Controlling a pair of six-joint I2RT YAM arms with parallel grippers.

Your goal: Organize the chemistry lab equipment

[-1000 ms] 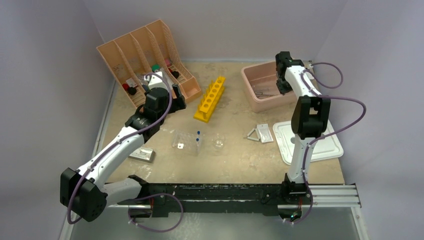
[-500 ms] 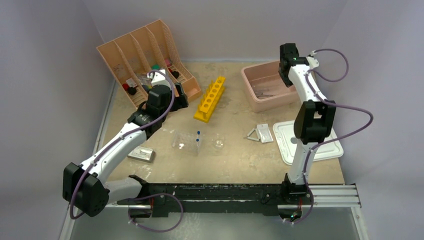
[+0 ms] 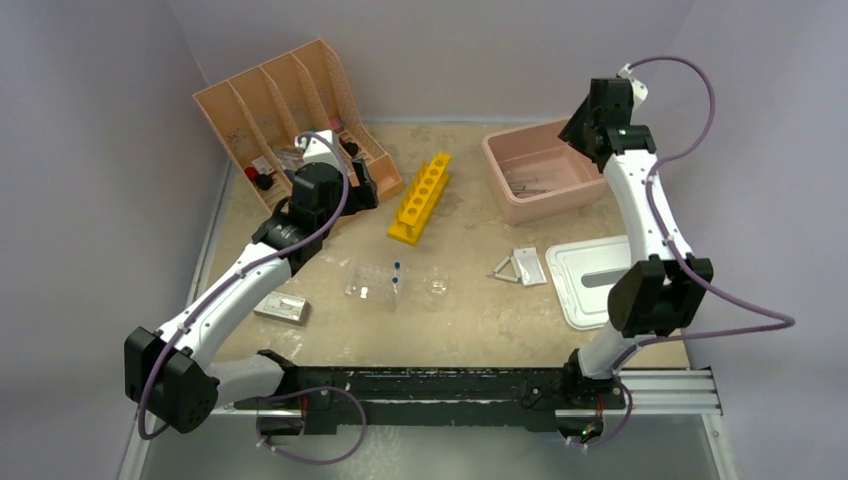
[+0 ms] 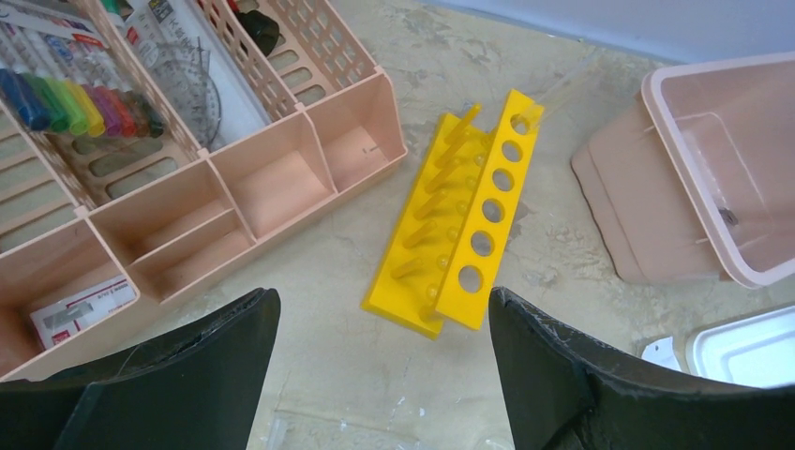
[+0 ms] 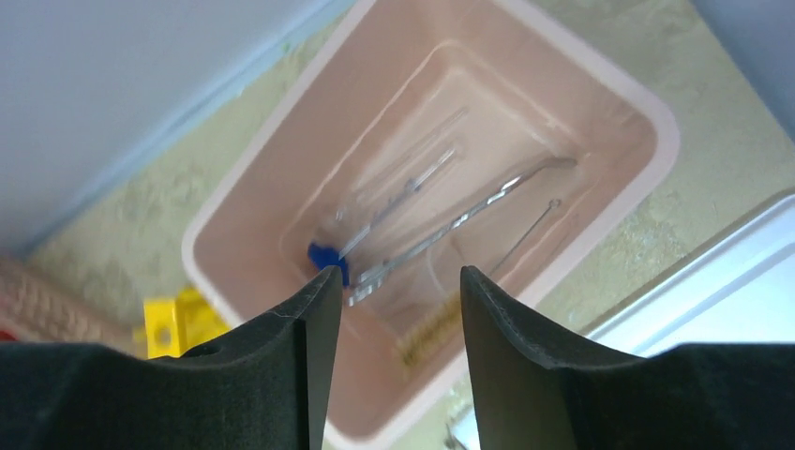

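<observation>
Top view: the right gripper [image 3: 583,125] hangs high above the pink tub [image 3: 497,170] on a tall, forward-bent arm. The left gripper [image 3: 362,188] leans high beside the peach organizer [image 3: 225,105]. The wire triangle [image 3: 504,268] lies well apart from both.

Left wrist view: the fingers are spread and empty, with a yellow rack [image 4: 464,225] just ahead of them.

Right wrist view: the fingers are parted and hold nothing. Metal tongs [image 5: 469,220] lie in the tub below them. We think it best to swing away clear of the rim, then go for the triangle.
</observation>
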